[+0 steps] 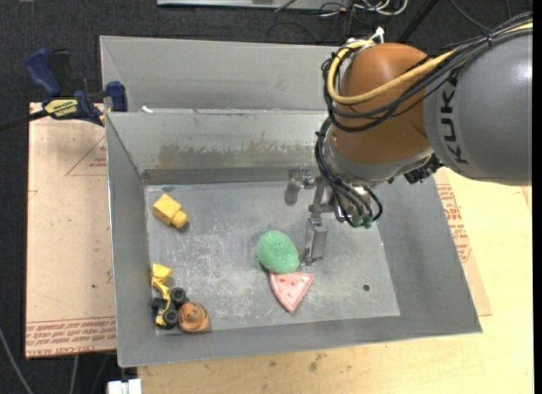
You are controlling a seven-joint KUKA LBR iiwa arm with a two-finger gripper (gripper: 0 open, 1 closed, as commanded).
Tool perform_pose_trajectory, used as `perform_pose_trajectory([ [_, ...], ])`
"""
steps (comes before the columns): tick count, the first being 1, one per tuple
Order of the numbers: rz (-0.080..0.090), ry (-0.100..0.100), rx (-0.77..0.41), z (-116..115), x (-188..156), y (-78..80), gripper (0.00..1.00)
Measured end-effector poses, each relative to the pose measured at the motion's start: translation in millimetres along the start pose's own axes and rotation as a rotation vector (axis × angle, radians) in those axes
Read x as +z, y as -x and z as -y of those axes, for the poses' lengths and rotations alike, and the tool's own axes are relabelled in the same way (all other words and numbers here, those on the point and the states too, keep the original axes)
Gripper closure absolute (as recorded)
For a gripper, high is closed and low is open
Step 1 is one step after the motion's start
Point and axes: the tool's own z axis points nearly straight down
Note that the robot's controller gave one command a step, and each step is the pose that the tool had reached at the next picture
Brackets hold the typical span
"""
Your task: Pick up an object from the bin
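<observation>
Grey metal bin [127, 240], seen from above. The gripper [314, 244], hanging under the arm's orange wrist cover [381, 96], stands low near the bin's middle, just beside the right edge of a green rounded lump [277, 251] and possibly touching it. Whether the claw is apart or together cannot be told. 1 pink watermelon-slice toy [290, 290] lies just in front of the lump. Well apart, at the left, lie 1 yellow block [169, 211] and, in the front corner, 1 yellow toy with black wheels [163, 292] against an orange round piece [195, 319].

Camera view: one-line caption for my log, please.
KUKA arm's gripper low in the grey bin, beside a green lump and near a pink watermelon-slice toy.
</observation>
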Motion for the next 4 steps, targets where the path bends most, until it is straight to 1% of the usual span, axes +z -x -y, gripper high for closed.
perform_pose_trajectory([
  [1, 0.008, 0.001, 0.001, 0, -5, 1.4, 0.0],
  [2, 0.016, 0.001, -0.013, 6, 38, -13.0, 0.0],
  [3, 0.009, 0.001, 0.049, 2, 89, -25.3, 0.0],
  [4, 0.008, 0.001, 0.073, -15, 120, -9.6, 0.0],
])
